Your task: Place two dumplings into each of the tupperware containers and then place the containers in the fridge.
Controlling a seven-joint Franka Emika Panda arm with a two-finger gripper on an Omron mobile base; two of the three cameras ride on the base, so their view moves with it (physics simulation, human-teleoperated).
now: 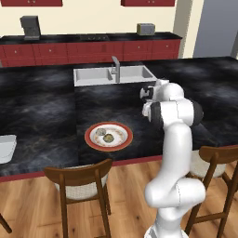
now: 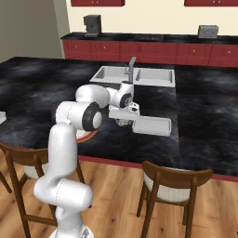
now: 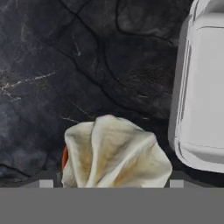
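At the bottom of the hand view, the claw [image 3: 111, 183] grasped a pleated dumpling [image 3: 114, 153] above the black counter [image 3: 65, 65], beside a white container [image 3: 205, 96] at the right.

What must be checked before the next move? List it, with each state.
1. Dumpling sits between the fingers: ok.
2. Tupperware container lies flat on the counter, close by: ok.
3. Dumpling is above the container: not ok; it hangs beside it, over the counter.
4. Landing spot in the container is free: ok for the part in the hand view.
5. More dumplings wait on the red-rimmed plate: ok, two there.
6. Contents of the white tray at the counter's left edge: cannot tell.
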